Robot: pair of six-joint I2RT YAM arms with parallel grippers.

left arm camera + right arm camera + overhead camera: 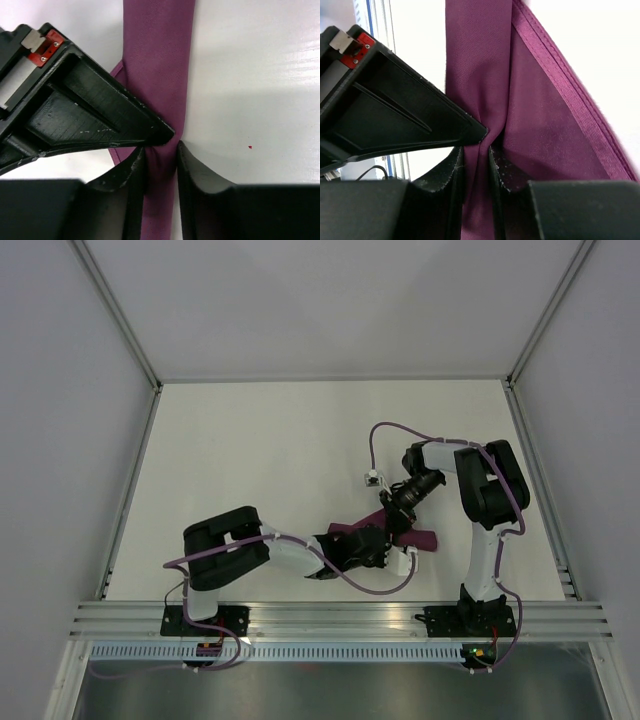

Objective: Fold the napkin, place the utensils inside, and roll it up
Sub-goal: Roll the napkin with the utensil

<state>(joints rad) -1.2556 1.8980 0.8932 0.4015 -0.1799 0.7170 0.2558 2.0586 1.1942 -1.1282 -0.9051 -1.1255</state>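
Here the left end effector (161, 150) and right end effector (476, 149) pinch the satiny purple napkin (157, 60).

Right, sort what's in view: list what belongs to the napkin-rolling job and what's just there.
Job:
- napkin, gathered into a narrow strip
- left gripper, closed on it
- right gripper, closed on it
- knife: not in view

Not the job:
- table
- tiny red speck on the table
- aluminium rail at the near edge
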